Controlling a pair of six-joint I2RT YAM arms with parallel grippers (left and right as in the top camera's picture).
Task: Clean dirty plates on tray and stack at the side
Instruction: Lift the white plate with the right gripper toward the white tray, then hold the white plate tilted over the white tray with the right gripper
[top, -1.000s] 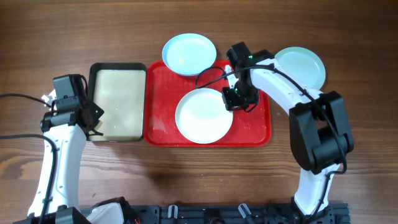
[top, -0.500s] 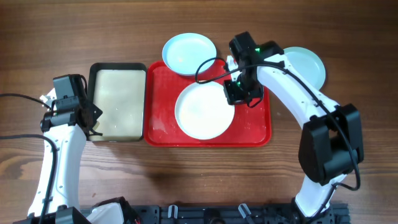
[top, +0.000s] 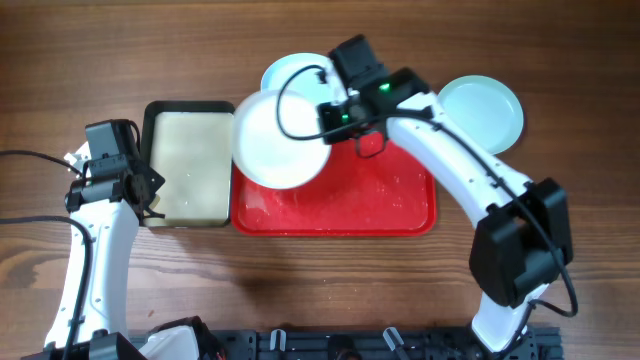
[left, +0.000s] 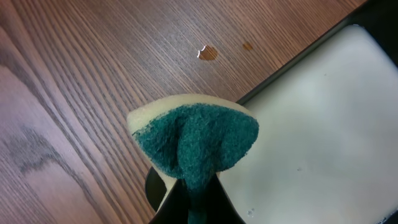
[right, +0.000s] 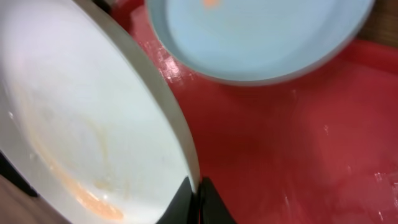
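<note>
I have the white plate (top: 278, 140) in my right jaws, pinched by its rim. The two fingers (right: 208, 208) are closed down to the thickness of that rim. The plate hangs tilted over the upper-left corner of the red tray (top: 390, 205). From overhead, its far edge covers the right rim of the black tray (top: 190, 105). A pale orange smear (right: 93, 200) curves along the plate's inside.

One aqua plate (top: 298, 72) sits behind it, half hidden by the white plate and my right arm (top: 455, 165). It overlaps the red tray's top rim and carries a small orange spot (right: 211, 3). The other aqua plate (top: 485, 108) lies on the tabletop (top: 320, 300), just beside the tray's upper-right corner.

My left jaws, at the black tray's left edge, are clamped on a green-faced yellow sponge (left: 199, 140). The sponge hovers partly over bare wood and partly over the tray's cream inside.
</note>
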